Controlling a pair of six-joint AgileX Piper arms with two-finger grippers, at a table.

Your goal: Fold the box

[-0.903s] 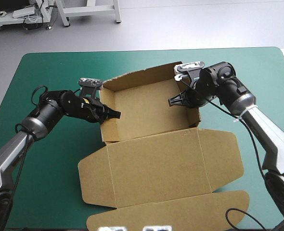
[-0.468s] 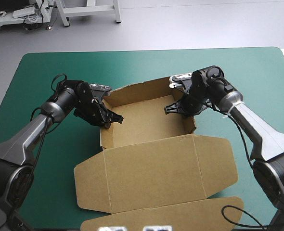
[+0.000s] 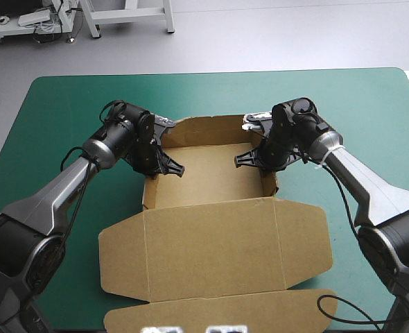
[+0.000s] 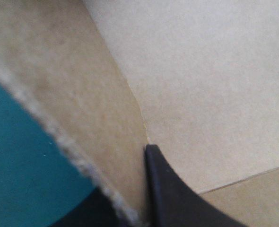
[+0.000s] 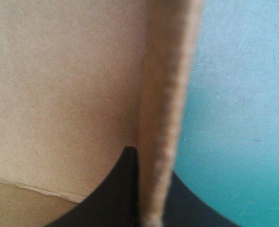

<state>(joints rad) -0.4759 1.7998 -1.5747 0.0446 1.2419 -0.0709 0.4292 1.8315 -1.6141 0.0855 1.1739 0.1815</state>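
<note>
Between the two grippers, mid-table, sits the one box (image 3: 211, 236): its tray half lies toward the far edge with walls raised, its lid flat toward the robot. The left gripper (image 3: 170, 168) is clamped on the tray's left wall, the board's raw top edge running between its fingers (image 4: 170, 194); one finger lies against the wall's inner face, the other is outside, over the teal-green cover (image 3: 66, 104). The right gripper (image 3: 249, 159) pinches the opposite wall the same way, one finger inside the tray and one outside. Ahead of each inner finger the tray floor lies bare, and the two grippers face each other across it, well apart. Outside each gripper the cover is open out to the table's side edges, and a broad strip is free beyond the tray's far wall. Behind the grippers, toward the robot, the lid takes up most of the room. Counted: one box, three raised walls in sight (far, left, right), one lid carrying three flaps (one at each side, one long one along the near side), two grippers, two fingers each.
</note>
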